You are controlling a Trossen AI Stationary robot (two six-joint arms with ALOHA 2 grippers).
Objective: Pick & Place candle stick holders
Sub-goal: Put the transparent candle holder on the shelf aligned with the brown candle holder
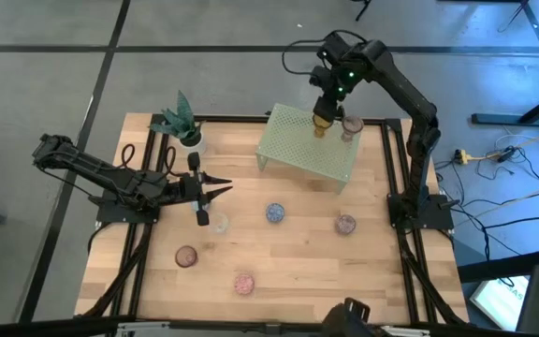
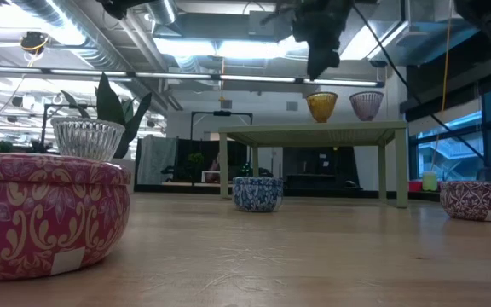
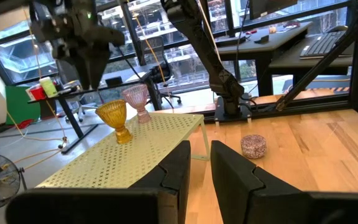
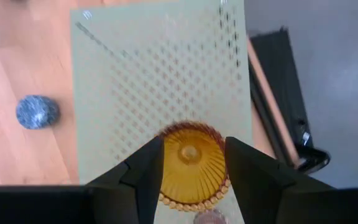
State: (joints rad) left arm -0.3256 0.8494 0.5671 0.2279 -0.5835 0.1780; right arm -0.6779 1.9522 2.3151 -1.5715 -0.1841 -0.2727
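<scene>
The right tool (image 1: 322,104) hangs over the far edge of the green rack (image 1: 293,150), which stands at the far middle of the table (image 1: 288,253). Its two fingers (image 4: 148,171) stand apart on either side of the amber holder (image 4: 190,165), seen from straight above; in the low view the tool sits above the cup's rim, and whether the fingers touch the glass cannot be told. That amber holder (image 2: 321,107) stands upright on the rack top, with a pink holder (image 2: 366,105) just beside it on the right, also upright, close enough to crowd the tool on that side. The left tool (image 1: 215,190) hovers over the left part of the table, its fingers (image 3: 173,171) drawn nearly together with only a narrow gap and nothing between them. A clear holder (image 1: 218,223) sits just near of it on the wood. A small white pot with a green plant (image 1: 182,122) stands at the far left corner. Loose on the table lie a blue holder (image 1: 275,213) in the middle, a brownish patterned one (image 1: 345,224) to the right, a purple-toned one (image 1: 186,256) at near left and a pink patterned one (image 1: 243,284) at the near edge, all well apart from each other and from the rack.
</scene>
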